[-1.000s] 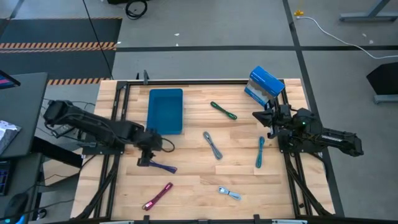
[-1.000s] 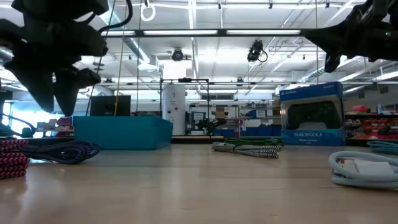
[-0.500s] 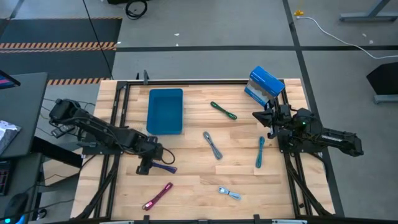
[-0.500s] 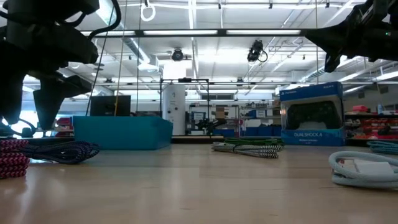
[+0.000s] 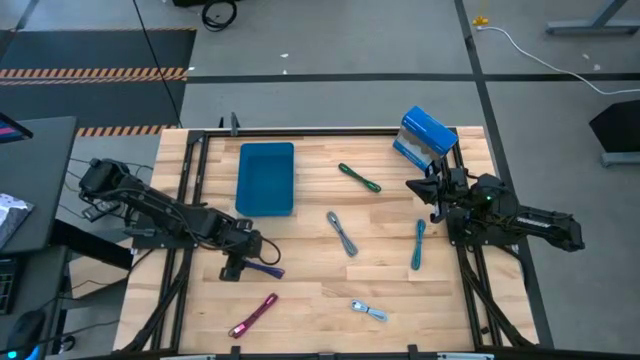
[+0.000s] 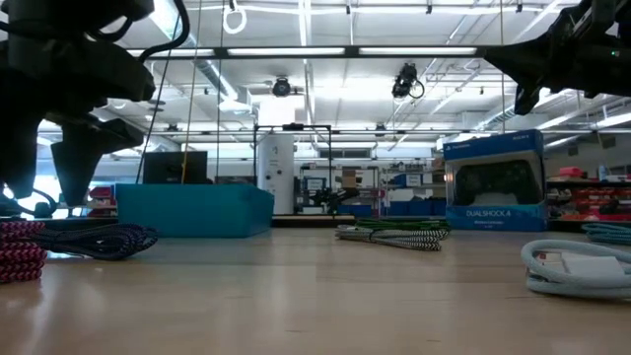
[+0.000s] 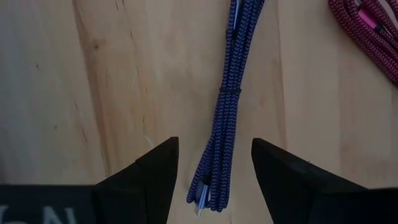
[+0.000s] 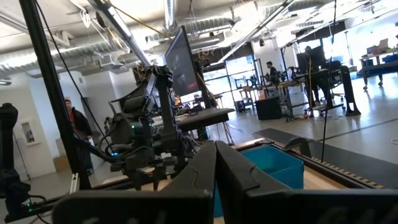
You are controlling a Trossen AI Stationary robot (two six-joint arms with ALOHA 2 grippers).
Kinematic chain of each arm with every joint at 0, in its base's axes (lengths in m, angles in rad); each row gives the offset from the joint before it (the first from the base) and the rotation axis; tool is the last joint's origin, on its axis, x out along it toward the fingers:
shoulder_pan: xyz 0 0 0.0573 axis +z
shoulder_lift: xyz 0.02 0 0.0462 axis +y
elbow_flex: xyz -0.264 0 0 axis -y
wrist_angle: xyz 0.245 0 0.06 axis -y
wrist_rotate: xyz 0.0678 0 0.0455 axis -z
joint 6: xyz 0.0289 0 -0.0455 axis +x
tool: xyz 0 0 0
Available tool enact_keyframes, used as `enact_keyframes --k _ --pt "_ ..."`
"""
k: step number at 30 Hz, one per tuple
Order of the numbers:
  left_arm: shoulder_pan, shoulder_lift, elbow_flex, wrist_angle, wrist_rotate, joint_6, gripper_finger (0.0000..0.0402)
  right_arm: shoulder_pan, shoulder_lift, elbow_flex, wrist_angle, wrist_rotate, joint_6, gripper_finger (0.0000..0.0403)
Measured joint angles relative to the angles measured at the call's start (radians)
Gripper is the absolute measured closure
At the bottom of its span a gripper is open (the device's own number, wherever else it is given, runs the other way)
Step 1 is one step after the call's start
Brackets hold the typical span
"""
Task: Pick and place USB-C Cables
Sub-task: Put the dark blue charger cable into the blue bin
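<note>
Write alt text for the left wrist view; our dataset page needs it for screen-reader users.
The left gripper, open, straddles one end of a purple braided USB-C cable lying on the wooden table. A magenta cable shows at the frame's corner.

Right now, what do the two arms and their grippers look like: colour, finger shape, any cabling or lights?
Both arms are black, jointed and slim. The left gripper has two matte black, wedge-shaped fingers tapering to blunt tips. Thin dark cables loop near the left arm's base. The right gripper is equally black, and a small green light glows on the right arm.
</note>
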Motion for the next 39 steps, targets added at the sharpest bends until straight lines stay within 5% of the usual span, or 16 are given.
enact_keyframes --k 16,39 --pt "0.000 0.006 0.000 0.010 -0.022 0.000 0.0189 0.000 0.000 0.000 0.000 0.000 -0.008 0.0389" --pt "-0.010 0.222 0.005 0.041 -0.060 0.026 0.0214 0.000 0.000 0.000 0.001 -0.026 0.003 0.0389"
